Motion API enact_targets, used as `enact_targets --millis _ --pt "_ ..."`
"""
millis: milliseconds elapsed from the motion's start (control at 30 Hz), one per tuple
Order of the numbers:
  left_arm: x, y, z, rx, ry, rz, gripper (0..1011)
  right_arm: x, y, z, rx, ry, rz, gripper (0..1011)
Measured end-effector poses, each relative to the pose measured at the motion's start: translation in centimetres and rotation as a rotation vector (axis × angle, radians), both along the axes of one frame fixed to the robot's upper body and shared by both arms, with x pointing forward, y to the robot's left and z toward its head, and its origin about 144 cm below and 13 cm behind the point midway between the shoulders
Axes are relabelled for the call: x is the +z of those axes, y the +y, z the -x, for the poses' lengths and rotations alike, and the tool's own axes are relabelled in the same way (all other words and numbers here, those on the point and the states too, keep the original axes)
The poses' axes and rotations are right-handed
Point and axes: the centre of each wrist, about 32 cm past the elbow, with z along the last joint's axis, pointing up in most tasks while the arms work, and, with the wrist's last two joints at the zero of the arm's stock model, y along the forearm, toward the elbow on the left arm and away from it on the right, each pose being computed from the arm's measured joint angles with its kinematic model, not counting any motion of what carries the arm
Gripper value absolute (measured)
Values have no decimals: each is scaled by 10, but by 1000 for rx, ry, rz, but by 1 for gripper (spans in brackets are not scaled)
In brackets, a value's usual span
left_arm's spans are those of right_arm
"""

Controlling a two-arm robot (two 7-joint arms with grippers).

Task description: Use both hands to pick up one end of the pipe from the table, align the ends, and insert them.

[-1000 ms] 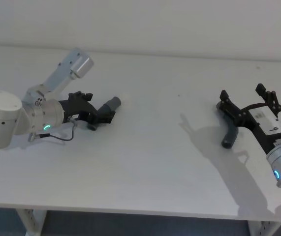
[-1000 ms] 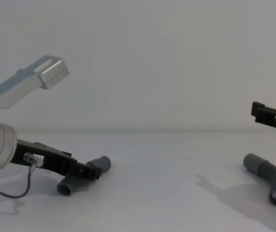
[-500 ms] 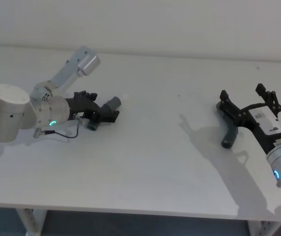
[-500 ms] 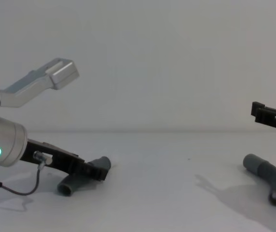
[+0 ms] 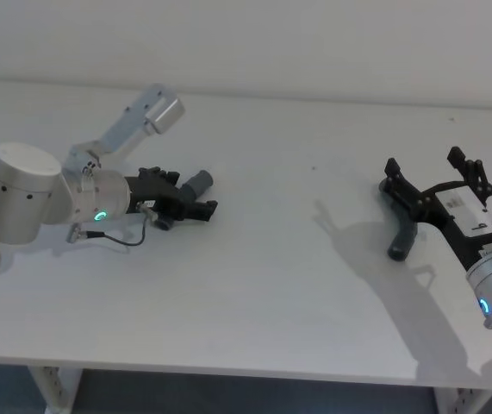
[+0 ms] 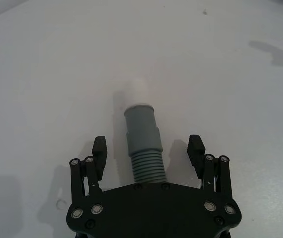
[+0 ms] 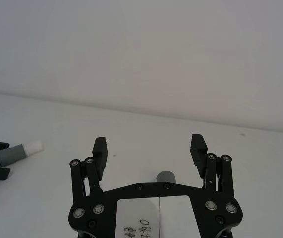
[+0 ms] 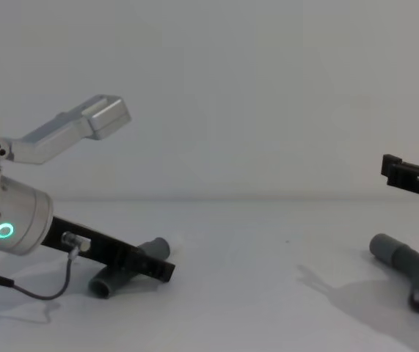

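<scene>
Two grey bent pipe pieces lie on the white table [image 5: 271,285]. The left piece [image 5: 196,184] has a ribbed middle, a grey cuff [image 6: 141,130] and a white tip [image 6: 137,91]. My left gripper [image 6: 147,147] is low over it and open. Its fingers [image 6: 99,148] straddle the ribbed part, with a gap on each side. The same gripper [image 8: 159,267] lies across that piece [image 8: 152,249] in the chest view. The right piece [image 5: 401,238] lies under my right gripper [image 5: 424,164], which hovers open above it. Its plain cuff [image 7: 166,177] shows behind the gripper's frame.
A thin cable [image 5: 116,240] loops from the left gripper back to the arm. The silver link of the left arm [image 5: 142,116] rises behind the left piece. A wide bare stretch of table separates the two pieces.
My left gripper has slid to the right along the left pipe piece, and the arm behind it has swung further in. The right gripper and both pieces have stayed put.
</scene>
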Motion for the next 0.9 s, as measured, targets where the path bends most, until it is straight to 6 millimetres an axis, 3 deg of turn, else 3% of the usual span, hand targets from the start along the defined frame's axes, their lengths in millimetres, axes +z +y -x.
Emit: enact_targets --millis 900 --pt "-1 -4 -2 -14 40 16 817 0 0 0 0 0 0 1001"
